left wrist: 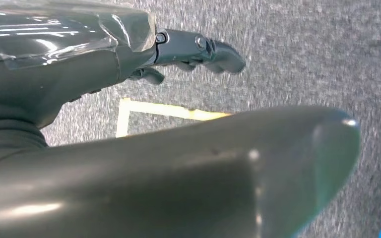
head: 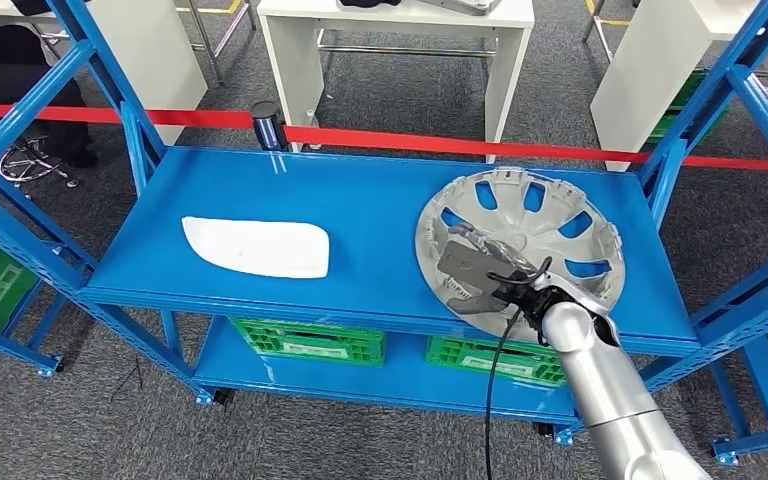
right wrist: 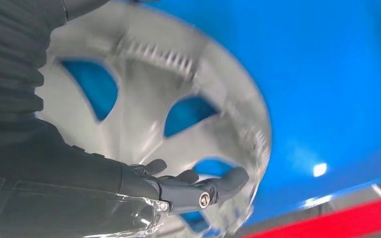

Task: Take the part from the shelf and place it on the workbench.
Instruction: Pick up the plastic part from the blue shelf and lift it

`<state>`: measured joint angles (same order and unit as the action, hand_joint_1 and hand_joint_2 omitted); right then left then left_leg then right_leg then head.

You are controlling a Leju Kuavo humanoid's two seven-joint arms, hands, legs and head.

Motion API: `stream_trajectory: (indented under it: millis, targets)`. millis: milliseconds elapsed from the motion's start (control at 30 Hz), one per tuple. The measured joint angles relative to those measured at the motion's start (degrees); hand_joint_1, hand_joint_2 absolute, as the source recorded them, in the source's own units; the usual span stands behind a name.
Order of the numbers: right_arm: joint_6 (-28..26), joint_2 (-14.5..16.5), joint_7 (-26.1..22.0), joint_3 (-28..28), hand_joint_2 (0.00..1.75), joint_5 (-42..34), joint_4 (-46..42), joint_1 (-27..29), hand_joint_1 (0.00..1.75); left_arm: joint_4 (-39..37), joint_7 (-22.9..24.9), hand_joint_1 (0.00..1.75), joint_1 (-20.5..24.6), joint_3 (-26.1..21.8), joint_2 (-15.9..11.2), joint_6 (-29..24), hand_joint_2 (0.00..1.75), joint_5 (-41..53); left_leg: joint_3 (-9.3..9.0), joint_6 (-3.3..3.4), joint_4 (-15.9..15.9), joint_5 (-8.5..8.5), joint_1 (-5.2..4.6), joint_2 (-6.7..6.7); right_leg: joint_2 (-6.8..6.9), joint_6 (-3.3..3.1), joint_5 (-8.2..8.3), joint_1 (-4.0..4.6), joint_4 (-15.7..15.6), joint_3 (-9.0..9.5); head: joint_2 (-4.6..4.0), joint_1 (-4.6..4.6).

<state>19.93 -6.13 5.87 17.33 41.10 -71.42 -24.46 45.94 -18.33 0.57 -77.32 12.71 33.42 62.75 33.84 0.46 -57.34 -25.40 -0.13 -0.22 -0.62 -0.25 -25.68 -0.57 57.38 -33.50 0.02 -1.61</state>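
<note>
On the blue shelf (head: 360, 215), toward its right end, I see the silver hubcap (head: 550, 215) lying with its hollow side up, the near rim close to the shelf's front edge. My right hand (head: 480, 272) sits over the near-left part of that hubcap, reaching in from the front edge. From the right wrist view the fingers (right wrist: 213, 186) stretch out flat and loosely apart across the hubcap (right wrist: 178, 99), just above its spokes; I cannot tell whether they touch it, and nothing is gripped. A white curved panel (head: 257, 246) lies on the left half of the shelf, well apart from the hubcap. Green crates (head: 310, 340) stand on the tier below. A red tape barrier (head: 410, 140) runs behind the shelf's back edge. My left hand (left wrist: 193, 49) hangs over grey carpet (left wrist: 302, 59), fingers extended and holding nothing.
</note>
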Motion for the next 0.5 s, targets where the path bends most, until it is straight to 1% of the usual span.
stream_trajectory:
  millis: [67,100,133,167,200,233,267,300,333,367,400,433,467,500]
  targets:
    - [0.10,-0.17,-0.13,0.20,1.75,-0.11,-0.28,0.67,0.00,-0.11,-0.02,0.00,0.05,-0.01,-0.12,-0.17,0.00,0.08,-0.46,0.55,0.63,0.35,0.07,0.05,0.04,0.55,-0.11,-0.09,0.01,-0.04,0.00,0.03]
    - [0.11,-0.28,-0.19,0.32,1.75,-0.17,-0.40,0.86,0.00,-0.20,-0.02,0.00,0.09,-0.02,-0.14,-0.27,0.00,0.13,-0.79,0.88,1.08,0.62,0.17,0.09,0.06,0.64,-0.68,-0.09,0.91,-0.48,0.00,0.07]
    - [0.11,-0.44,-0.21,0.44,1.75,-0.19,-0.49,0.99,0.00,-0.31,-0.03,0.00,0.12,-0.02,-0.11,-0.36,0.00,0.19,-1.09,1.16,1.50,0.89,0.30,0.13,0.09,0.58,-1.78,-0.09,3.11,-1.53,0.00,0.11]
    - [0.10,-0.63,-0.22,0.57,1.75,-0.16,-0.51,1.18,0.00,-0.42,-0.03,0.00,0.16,-0.02,-0.08,-0.44,0.00,0.25,-1.19,1.33,1.69,1.01,0.34,0.14,0.11,0.39,-3.32,-0.14,6.61,-3.23,-0.01,0.15]
    - [0.08,-0.78,-0.20,0.72,1.75,-0.08,-0.50,1.42,0.00,-0.54,-0.04,0.00,0.19,-0.02,-0.06,-0.49,0.00,0.29,-1.16,1.46,1.70,1.03,0.32,0.13,0.12,0.23,-4.93,-0.15,10.77,-5.21,-0.01,0.17]
    - [0.04,-0.95,-0.15,0.88,1.75,0.03,-0.47,1.76,0.00,-0.64,-0.04,0.00,0.20,-0.02,-0.05,-0.51,0.00,0.33,-1.15,1.51,1.69,1.02,0.29,0.09,0.12,0.25,-6.09,-0.19,14.54,-7.10,-0.01,0.17]
    - [-0.01,-1.11,-0.07,1.03,1.75,0.13,-0.43,2.11,0.00,-0.73,-0.05,0.00,0.21,-0.02,-0.04,-0.51,0.00,0.35,-1.14,1.53,1.66,0.99,0.28,0.05,0.12,0.49,-6.49,-0.24,16.65,-8.26,-0.01,0.17]
    - [-0.04,-1.25,0.01,1.17,1.75,0.19,-0.40,2.37,0.00,-0.81,-0.05,0.00,0.21,-0.02,-0.03,-0.51,0.00,0.38,-1.15,1.49,1.60,0.95,0.28,0.00,0.14,0.93,-5.90,-0.31,16.29,-8.25,0.00,0.17]
    - [-0.10,-1.38,0.07,1.28,1.75,0.27,-0.38,2.52,0.00,-0.89,-0.05,0.00,0.21,-0.03,-0.02,-0.51,0.00,0.39,-1.16,1.39,1.48,0.87,0.29,-0.05,0.19,1.49,-4.54,-0.41,13.62,-7.10,0.00,0.17]
    - [-0.22,-1.50,0.15,1.35,1.75,0.44,-0.38,2.57,0.00,-0.94,-0.05,0.00,0.21,-0.03,0.00,-0.50,0.00,0.41,-1.15,1.23,1.27,0.72,0.30,-0.09,0.30,2.01,-2.81,-0.52,9.31,-5.05,0.00,0.18]
    - [-0.41,-1.61,0.32,1.41,1.75,0.80,-0.38,2.57,0.00,-0.98,-0.05,0.00,0.23,-0.03,0.01,-0.50,0.00,0.43,-1.07,0.96,0.92,0.46,0.18,-0.15,0.41,2.15,-1.36,-0.52,5.17,-2.95,0.00,0.17]
    - [-0.69,-1.70,0.61,1.47,1.75,1.42,-0.38,2.60,0.00,-1.00,-0.05,0.00,0.23,-0.03,0.01,-0.52,0.00,0.46,-0.97,0.69,0.60,0.22,0.07,-0.17,0.49,1.95,-0.39,-0.51,2.19,-1.42,0.00,0.16]
    - [-0.99,-1.76,0.97,1.56,1.75,2.24,-0.39,2.66,0.00,-1.01,-0.06,0.00,0.24,-0.03,0.01,-0.58,0.00,0.54,-0.89,0.45,0.36,0.03,-0.04,-0.18,0.54,1.55,0.03,-0.42,0.62,-0.60,0.00,0.14]
    - [-1.28,-1.82,1.37,1.68,1.75,3.14,-0.39,2.76,0.00,-1.02,-0.06,0.00,0.24,-0.03,0.02,-0.70,0.00,0.63,-0.81,0.23,0.22,-0.07,-0.10,-0.18,0.52,1.01,0.06,-0.27,0.33,-0.44,0.00,0.12]
